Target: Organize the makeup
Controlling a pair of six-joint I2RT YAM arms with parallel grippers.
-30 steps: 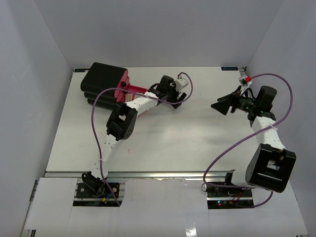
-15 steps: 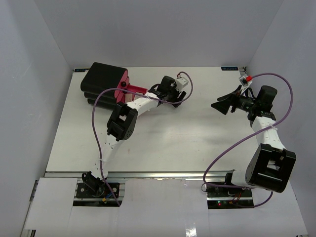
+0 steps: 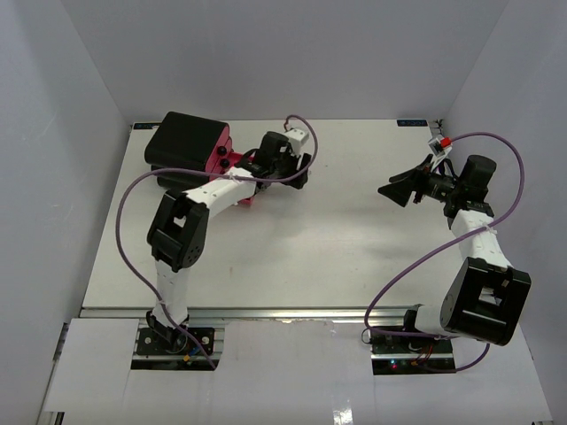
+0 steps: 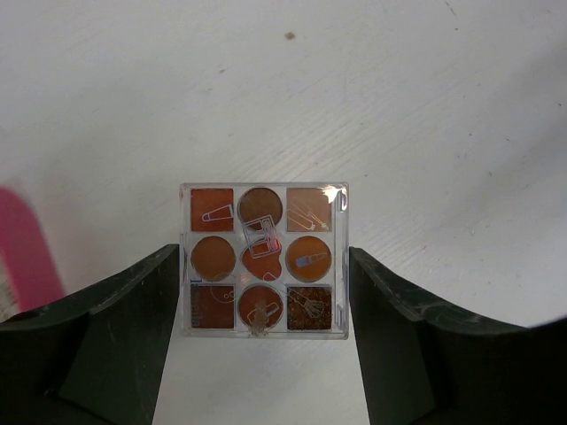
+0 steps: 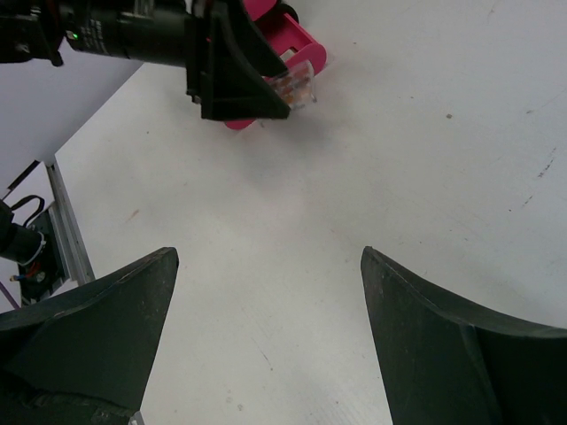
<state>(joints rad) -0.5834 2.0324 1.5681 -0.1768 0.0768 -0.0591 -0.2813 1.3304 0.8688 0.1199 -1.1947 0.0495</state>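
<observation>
**One palette pinched, the other fingers spread**

From above, the big black box with pink drawers (image 3: 186, 142) sits at the upper left of the white table (image 3: 310, 257). The right gripper (image 3: 399, 189) hangs at the right, fingers apart and holding nothing.

In the left wrist view, the left gripper (image 4: 264, 266) grasps a square clear-cased palette of nine brown and orange pans (image 4: 264, 226) at centre frame, one finger against each side.

In the right wrist view, the palette shows at upper centre, just beside a pink drawer (image 5: 297, 40).

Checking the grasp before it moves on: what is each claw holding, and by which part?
Left claw pinches the square palette by its opposite side edges; right claw is open, holding nothing.
</observation>
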